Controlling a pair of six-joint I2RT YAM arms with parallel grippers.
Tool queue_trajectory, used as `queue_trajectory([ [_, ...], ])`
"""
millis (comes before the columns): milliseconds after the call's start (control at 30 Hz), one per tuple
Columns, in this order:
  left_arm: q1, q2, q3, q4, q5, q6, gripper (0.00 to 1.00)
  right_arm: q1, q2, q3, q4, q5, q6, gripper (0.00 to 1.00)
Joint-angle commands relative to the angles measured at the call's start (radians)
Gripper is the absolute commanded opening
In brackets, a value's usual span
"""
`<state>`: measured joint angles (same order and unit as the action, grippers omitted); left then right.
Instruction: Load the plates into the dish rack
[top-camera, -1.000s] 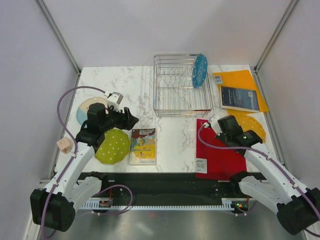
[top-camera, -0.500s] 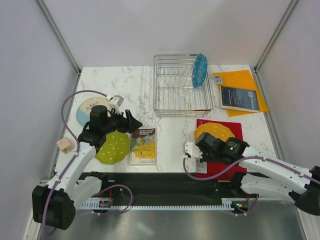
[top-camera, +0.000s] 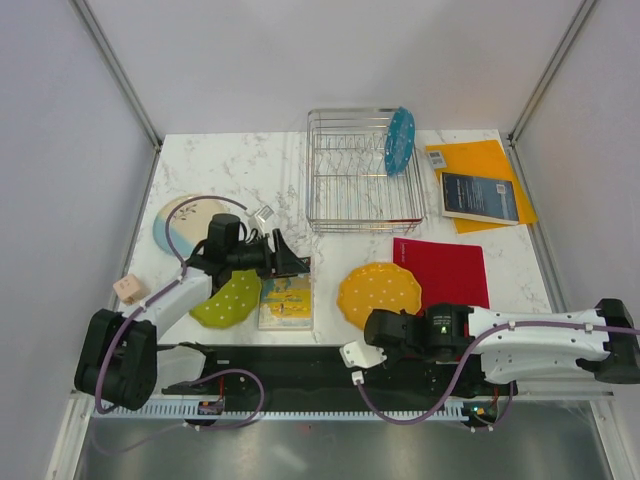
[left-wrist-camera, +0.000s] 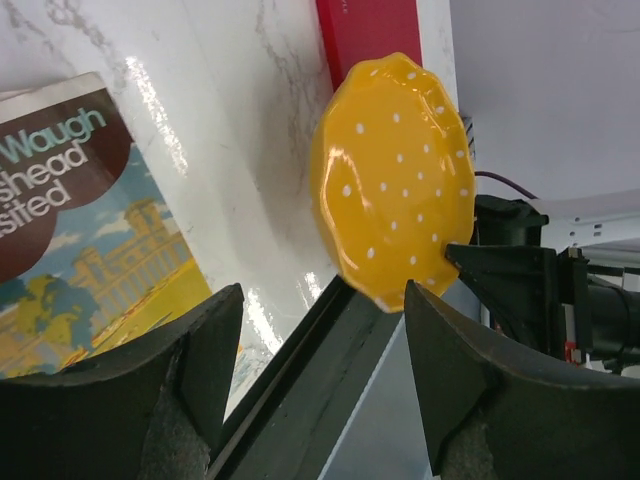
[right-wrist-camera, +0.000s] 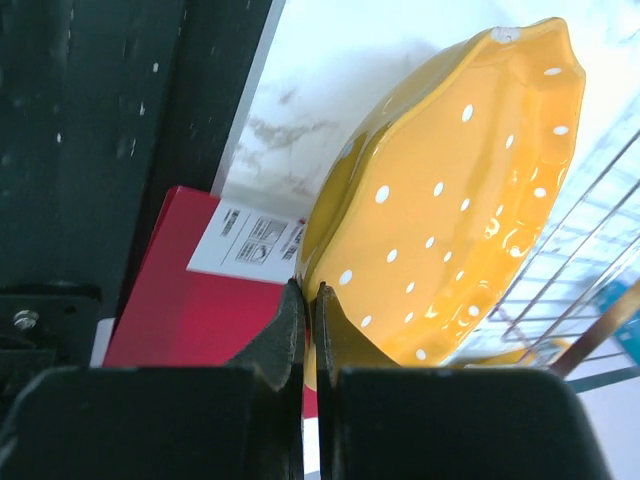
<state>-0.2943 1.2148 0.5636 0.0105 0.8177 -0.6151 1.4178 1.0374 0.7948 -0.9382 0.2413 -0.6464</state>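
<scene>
top external: blue plate (top-camera: 400, 140) is in the rack (top-camera: 360, 175), right gripper (right-wrist-camera: 308, 305) clamps the yellow plate (top-camera: 378, 295), left gripper (left-wrist-camera: 322, 305) is spread, empty; green plate (top-camera: 228, 298) and cream plate (top-camera: 175, 220) not loaded yet.

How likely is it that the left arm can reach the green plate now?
Probably yes. The green plate lies uncovered just beside the left gripper, which is open and empty; the book next to it does not cover it.

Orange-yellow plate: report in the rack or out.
Out: right gripper pinches the orange-yellow plate by its rim, apart from the dish rack.
</scene>
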Motion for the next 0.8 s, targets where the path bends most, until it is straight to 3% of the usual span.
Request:
queue_trajectory([
  [0, -0.037, 0.043, 0.071, 0.043, 0.026, -0.037, 0.71, 0.043, 0.024, 0.11, 0.147, 0.131, -0.093, 0.0],
  [233, -0.127, 0.112, 0.098, 0.013, -0.028, 0.029, 0.7, 0.081, 0.049, 0.107, 0.228, 0.159, -0.165, 0.0],
  [500, -0.147, 0.199, 0.139, 0.016, -0.011, 0.034, 0.68, 0.09, 0.065, 0.121, 0.274, 0.184, -0.217, 0.0],
  [600, -0.152, 0.218, 0.145, 0.046, 0.029, 0.025, 0.53, 0.09, 0.067, 0.112, 0.299, 0.176, -0.233, 0.0],
  [633, -0.154, 0.218, 0.147, 0.054, 0.043, 0.022, 0.37, 0.09, 0.069, 0.109, 0.305, 0.173, -0.24, 0.0],
  [767, -0.152, 0.197, 0.141, 0.062, 0.09, 0.026, 0.09, 0.09, 0.058, 0.09, 0.337, 0.187, -0.252, 0.0],
])
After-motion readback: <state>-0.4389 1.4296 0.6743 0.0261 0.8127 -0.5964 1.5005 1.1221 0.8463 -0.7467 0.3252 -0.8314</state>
